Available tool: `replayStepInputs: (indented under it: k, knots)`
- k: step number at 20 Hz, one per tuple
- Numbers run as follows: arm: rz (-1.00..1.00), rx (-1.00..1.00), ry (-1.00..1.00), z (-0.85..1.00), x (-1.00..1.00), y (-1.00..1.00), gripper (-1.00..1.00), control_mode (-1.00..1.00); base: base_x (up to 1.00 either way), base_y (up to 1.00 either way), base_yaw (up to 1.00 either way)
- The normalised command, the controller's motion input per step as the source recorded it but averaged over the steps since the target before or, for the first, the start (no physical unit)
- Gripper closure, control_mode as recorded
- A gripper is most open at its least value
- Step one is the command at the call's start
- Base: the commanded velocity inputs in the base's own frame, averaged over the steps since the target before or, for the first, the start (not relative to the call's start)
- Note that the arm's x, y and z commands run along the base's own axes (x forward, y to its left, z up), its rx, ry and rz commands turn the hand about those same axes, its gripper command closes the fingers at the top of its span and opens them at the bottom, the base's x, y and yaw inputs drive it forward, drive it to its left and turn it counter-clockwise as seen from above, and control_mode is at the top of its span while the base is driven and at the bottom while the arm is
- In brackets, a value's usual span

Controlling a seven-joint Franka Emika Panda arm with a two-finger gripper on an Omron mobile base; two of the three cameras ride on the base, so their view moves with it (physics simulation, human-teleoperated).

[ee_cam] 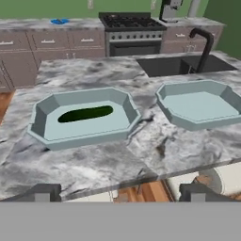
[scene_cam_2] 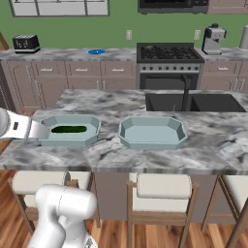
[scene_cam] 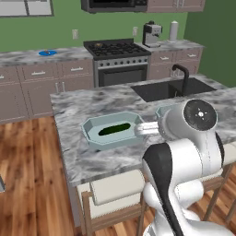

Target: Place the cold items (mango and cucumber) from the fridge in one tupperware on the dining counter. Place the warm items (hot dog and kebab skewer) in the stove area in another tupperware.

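Progress: early | cucumber (ee_cam: 85,114) lying in left tray (ee_cam: 42,115) on bench (ee_cam: 117,160) | right tray (ee_cam: 200,103) bare | fingers (ee_cam: 42,193) spread, holding nothing | left, judged: mango, hot dog, skewer

Kitchen, gas range (scene_cam: 117,50), sink (scene_cam_2: 193,102), cabinets (scene_cam_2: 82,69)

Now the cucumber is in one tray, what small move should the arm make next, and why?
Probably pull the open, empty gripper back from the counter. The cucumber already lies in the left tupperware, the other tupperware is empty, and no mango is in it yet, so fetching that seems next.
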Motion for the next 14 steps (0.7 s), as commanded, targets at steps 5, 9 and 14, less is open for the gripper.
replayStepInputs:
  k: [5,9,14]
  knots:
    - [0.00,0.02,-0.02,0.00,-0.32,-0.11,-1.00,-1.00,0.00,0.00,0.00]
    - [0.00,0.00,-0.19,0.00,-0.41,0.00,-1.00,-1.00,0.00,0.00,0.00]
    - [0.07,0.00,0.00,0.00,-0.36,0.02,-1.00,1.00,-0.12,0.04,0.10]
